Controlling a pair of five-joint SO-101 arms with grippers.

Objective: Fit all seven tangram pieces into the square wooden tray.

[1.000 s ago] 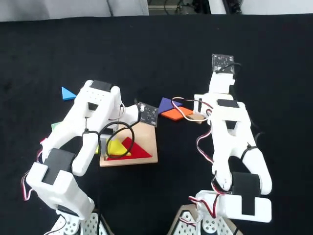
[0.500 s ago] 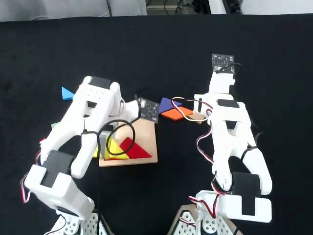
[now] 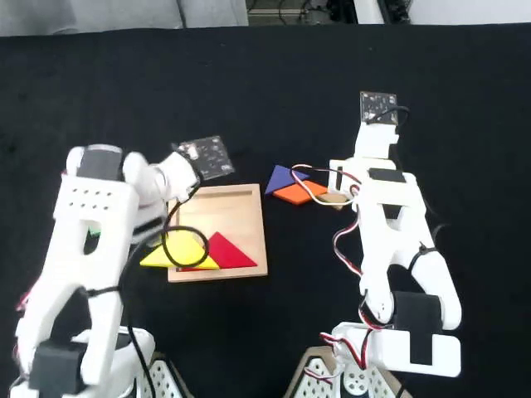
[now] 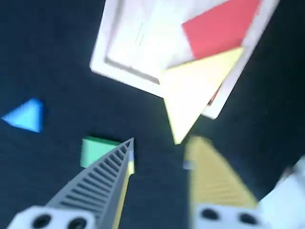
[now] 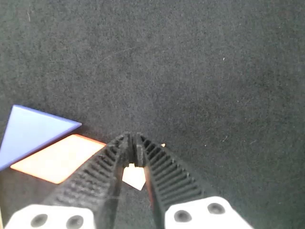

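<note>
The square wooden tray (image 3: 241,211) holds a red triangle (image 3: 231,251). A yellow triangle (image 3: 176,253) lies across the tray's left rim, half on the black table. My left gripper (image 4: 163,141) hangs open above the table beside the tray (image 4: 128,45), over the yellow triangle's (image 4: 193,88) tip. A green square (image 4: 94,151) and a blue triangle (image 4: 26,116) lie beyond it. My right gripper (image 5: 133,142) is shut, tips down over a pale small piece (image 5: 134,176), next to the orange piece (image 5: 57,158) and purple triangle (image 5: 31,131).
The purple triangle (image 3: 282,177) and orange piece (image 3: 300,192) lie between the tray and the right arm (image 3: 390,215). The left arm (image 3: 87,240) stands tall over the table's left side. Open black cloth stretches across the far half.
The left arm has risen and swung left, off the tray. The yellow triangle has slid left and now overhangs the tray's rim. The right arm has not moved.
</note>
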